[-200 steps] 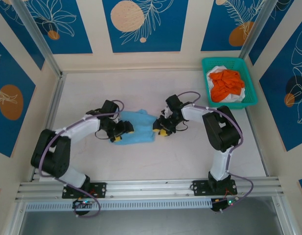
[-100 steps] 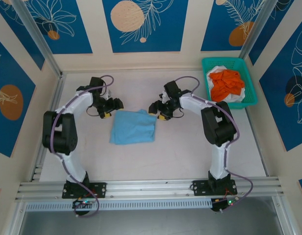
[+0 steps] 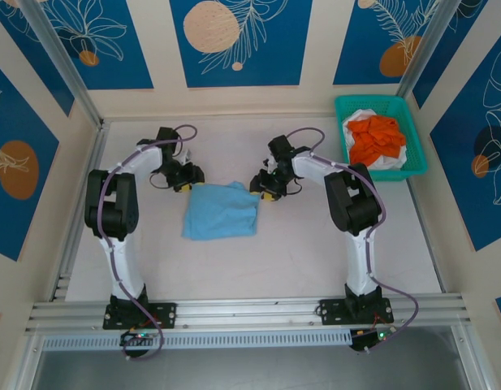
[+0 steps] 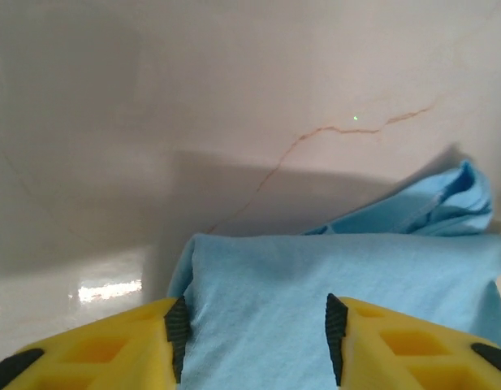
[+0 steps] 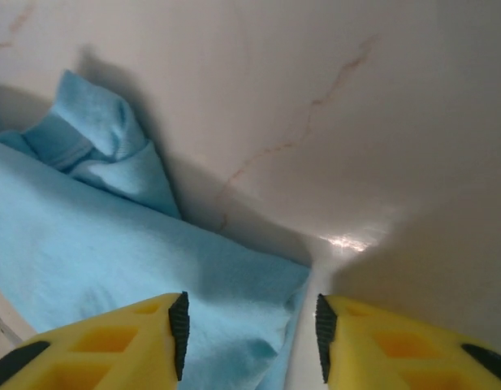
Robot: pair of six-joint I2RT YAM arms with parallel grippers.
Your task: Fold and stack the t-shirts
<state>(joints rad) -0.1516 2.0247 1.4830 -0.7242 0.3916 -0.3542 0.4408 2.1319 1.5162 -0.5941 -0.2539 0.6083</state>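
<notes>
So, blue shirt mid-fold, both grippers parked on two of its corners.

Light blue t-shirt (image 3: 222, 213) lies as a rough square well to the left of the teal basket (image 3: 369, 101), which holds the orange t-shirt (image 3: 376, 138) on top of the white t-shirt (image 3: 394, 165). Right gripper (image 3: 263, 192) is at the blue shirt's corner nearest the basket; left gripper (image 3: 187, 183) is at the next corner along that edge, further from the basket. Both have their jaws apart with cloth lying between the pads, nothing pinched as far as I can see. My guess is another fold: clamp both corners together, then carry that edge evenly away from the basket side so it doesn't bunch.
</notes>
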